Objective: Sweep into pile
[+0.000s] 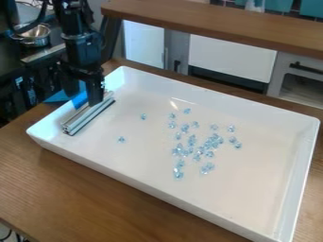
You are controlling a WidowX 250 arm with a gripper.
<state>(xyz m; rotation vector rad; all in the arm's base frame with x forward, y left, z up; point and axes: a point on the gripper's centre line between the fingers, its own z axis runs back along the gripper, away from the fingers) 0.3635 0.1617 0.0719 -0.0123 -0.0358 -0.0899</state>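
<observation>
Near the tray edge, 1 bar faces open room toward crystals; I cannot tell the jaws' state.

Blocky, jointed black arm

I see a plain white tray, and the beads in it are light blue, a bit like ice. The bar is silver-grey with dark stripes along it, and I see bright blue on the grip. My gripper is mostly black. The table is brown with streaky wood lines. I see a brown shelf, white doors, a shiny silver bowl and blue-green tiles.
</observation>
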